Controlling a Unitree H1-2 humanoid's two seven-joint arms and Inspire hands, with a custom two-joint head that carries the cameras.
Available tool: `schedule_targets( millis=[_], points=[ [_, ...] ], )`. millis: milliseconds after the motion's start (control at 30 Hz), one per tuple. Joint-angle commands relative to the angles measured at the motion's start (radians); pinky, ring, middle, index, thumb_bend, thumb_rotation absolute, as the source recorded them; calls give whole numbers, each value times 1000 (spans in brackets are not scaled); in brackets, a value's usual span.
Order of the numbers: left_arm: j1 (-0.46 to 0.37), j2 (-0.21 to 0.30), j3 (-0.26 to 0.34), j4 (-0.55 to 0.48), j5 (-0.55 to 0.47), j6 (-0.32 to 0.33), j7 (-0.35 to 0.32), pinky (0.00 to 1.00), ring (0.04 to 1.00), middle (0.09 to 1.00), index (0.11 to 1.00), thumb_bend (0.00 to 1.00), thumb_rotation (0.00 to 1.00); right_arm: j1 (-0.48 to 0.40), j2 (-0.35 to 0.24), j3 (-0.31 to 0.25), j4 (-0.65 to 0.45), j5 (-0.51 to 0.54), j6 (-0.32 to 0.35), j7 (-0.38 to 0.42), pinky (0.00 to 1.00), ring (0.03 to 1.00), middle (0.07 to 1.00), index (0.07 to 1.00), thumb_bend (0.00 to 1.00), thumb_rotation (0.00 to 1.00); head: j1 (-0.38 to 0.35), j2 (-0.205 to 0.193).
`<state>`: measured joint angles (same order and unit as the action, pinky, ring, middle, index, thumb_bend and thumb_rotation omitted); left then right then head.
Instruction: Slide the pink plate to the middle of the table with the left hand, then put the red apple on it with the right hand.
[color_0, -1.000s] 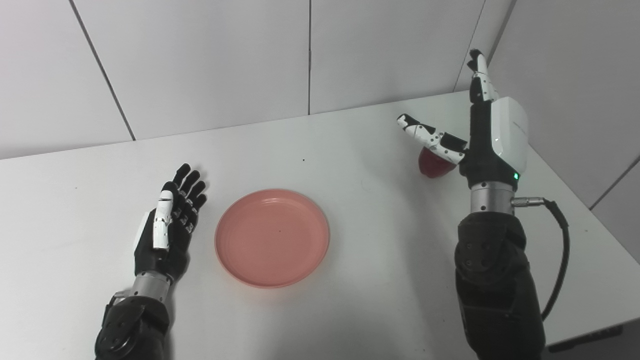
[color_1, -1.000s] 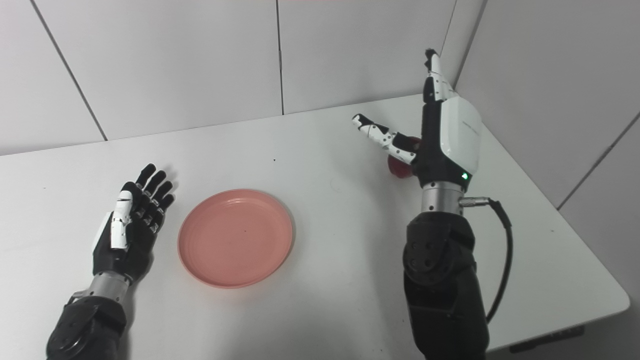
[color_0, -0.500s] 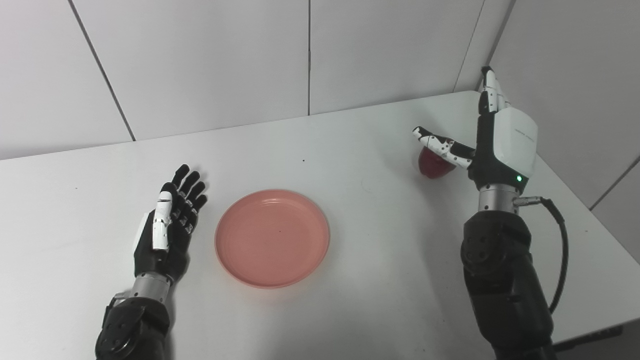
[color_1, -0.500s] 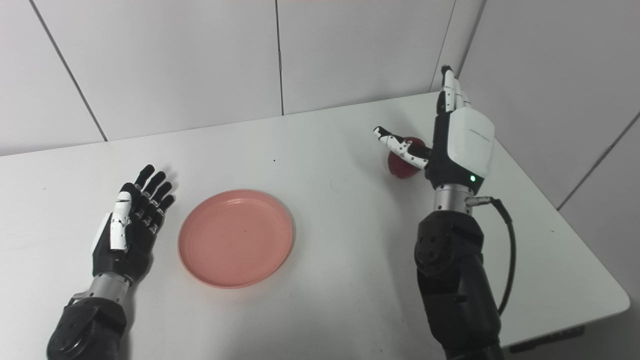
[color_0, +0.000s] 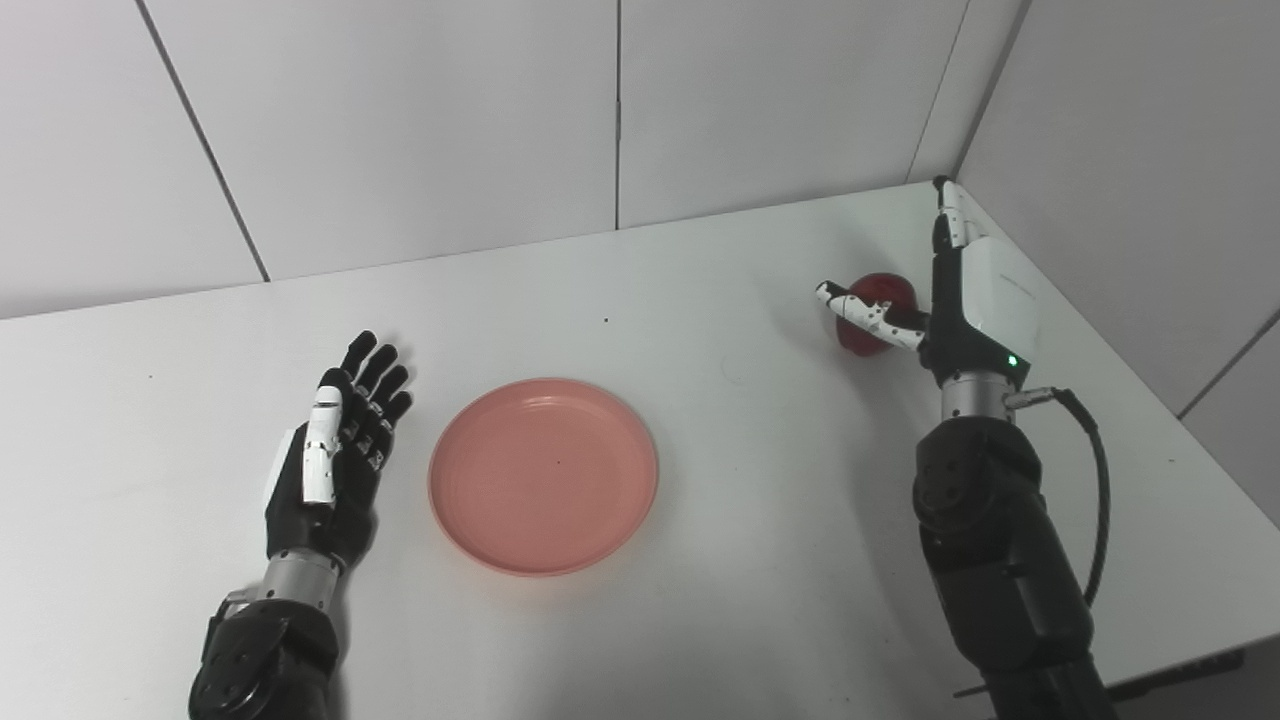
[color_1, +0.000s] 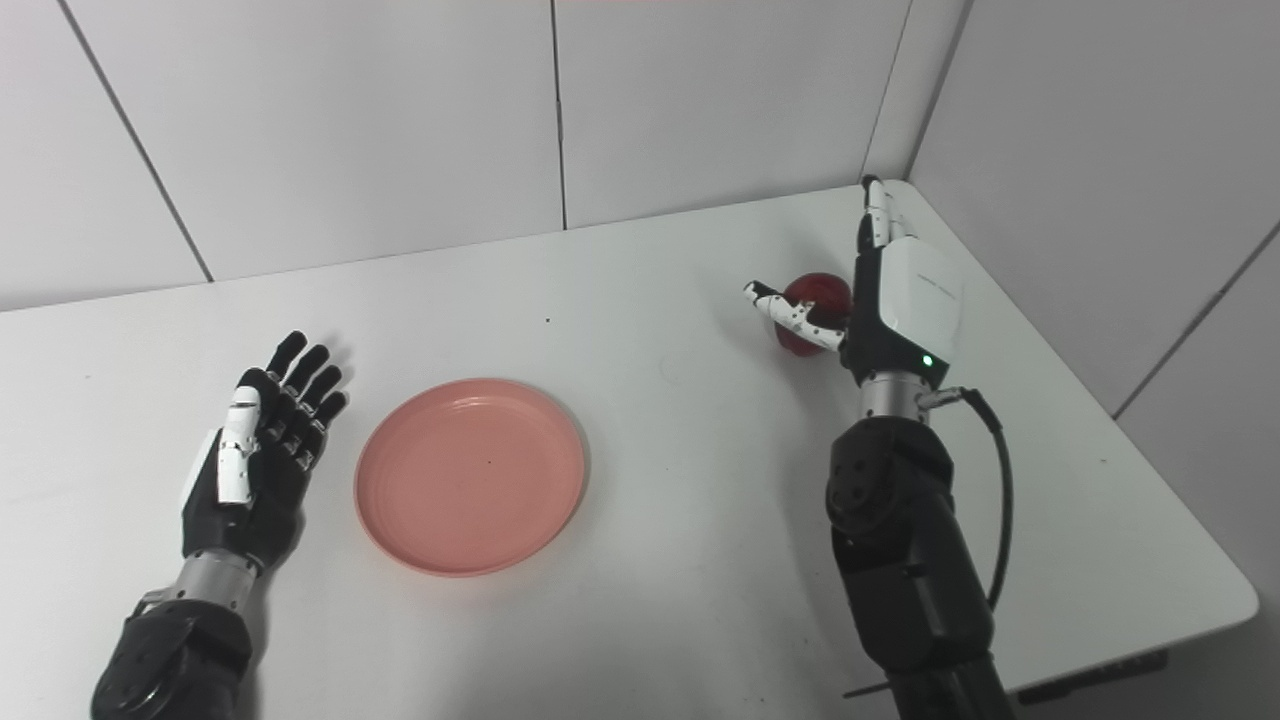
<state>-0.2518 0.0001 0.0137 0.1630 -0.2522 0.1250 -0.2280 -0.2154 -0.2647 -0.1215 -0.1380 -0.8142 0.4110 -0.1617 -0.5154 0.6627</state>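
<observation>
Already parked mid-table, pink plate (color_0: 543, 475), left hand (color_0: 335, 450) flat and spread beside it, holding nothing; second step underway, right hand (color_1: 880, 295) wide open against red apple (color_1: 812, 310) near far corner, not yet gripped; next, probably: close, lift, carry over

Bright, even overhead light; soft faint shadows on the bench (color_0: 700, 620) beneath each hand; sharp focus, no glare.
</observation>
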Motion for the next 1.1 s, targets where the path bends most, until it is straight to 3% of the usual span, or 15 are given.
schedule_targets(
  millis=[0,1067],
  points=[
    [40,3,-1,29,9,55,21,969,956,954,932,349,1000,-41,-30,-1,-16,2,7,0,789,895,929,952,1000,578,1,0],
    [42,16,-2,25,5,63,13,976,962,960,939,348,1000,-95,-60,0,152,119,29,-7,768,896,925,951,1000,534,16,8]
  ],
)
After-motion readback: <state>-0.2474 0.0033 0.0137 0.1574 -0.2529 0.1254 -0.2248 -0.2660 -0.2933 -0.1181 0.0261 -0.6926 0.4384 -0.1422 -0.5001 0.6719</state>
